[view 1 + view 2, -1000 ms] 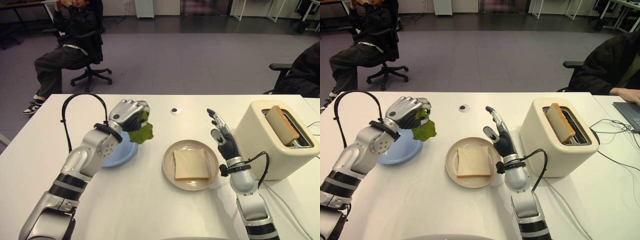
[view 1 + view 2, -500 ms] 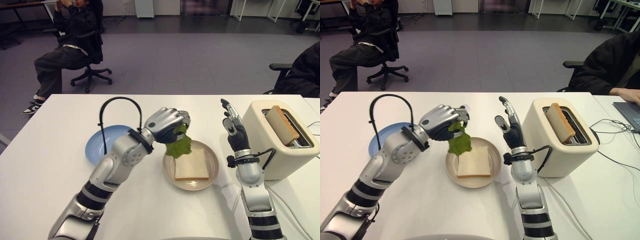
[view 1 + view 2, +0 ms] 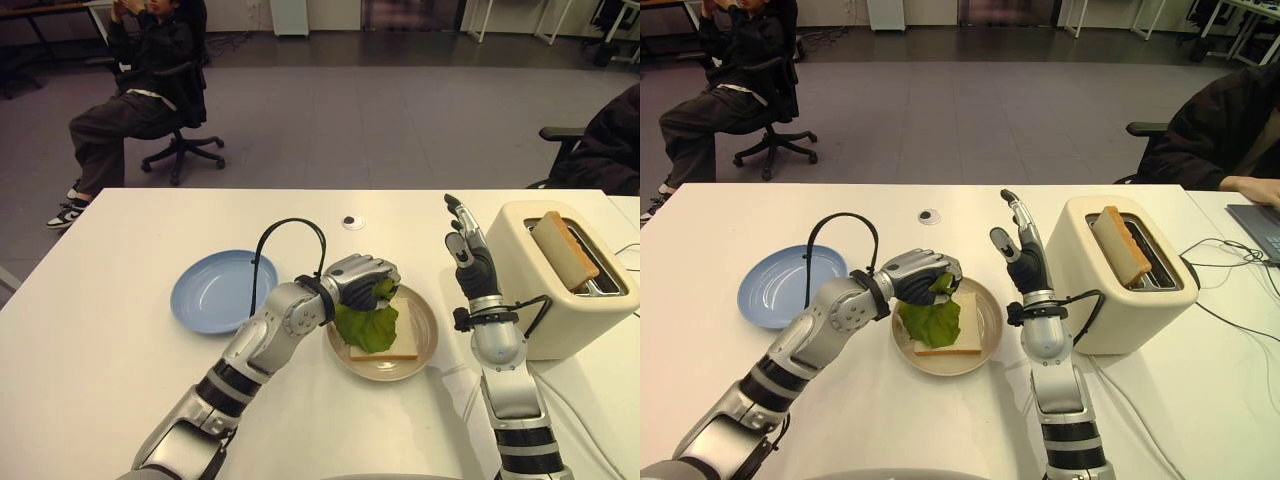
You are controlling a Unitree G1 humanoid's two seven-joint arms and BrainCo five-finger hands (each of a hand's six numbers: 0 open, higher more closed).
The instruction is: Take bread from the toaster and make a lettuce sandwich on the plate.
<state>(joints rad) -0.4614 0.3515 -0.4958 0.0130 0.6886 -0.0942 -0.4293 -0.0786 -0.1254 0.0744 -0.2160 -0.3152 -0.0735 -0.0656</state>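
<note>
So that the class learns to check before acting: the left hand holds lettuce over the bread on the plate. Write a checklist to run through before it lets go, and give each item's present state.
1. Bread slice lies flat on the plate: ok.
2. Lettuce is over the slice, inside the plate's rim: ok.
3. Lettuce rests fully on the slice: not yet.
4. Left hand is closed on the lettuce's top: ok.
5. Right hand is open, raised beside the toaster, clear of the plate: ok.
6. Second slice stands in the toaster slot, ready to take: ok.
</note>
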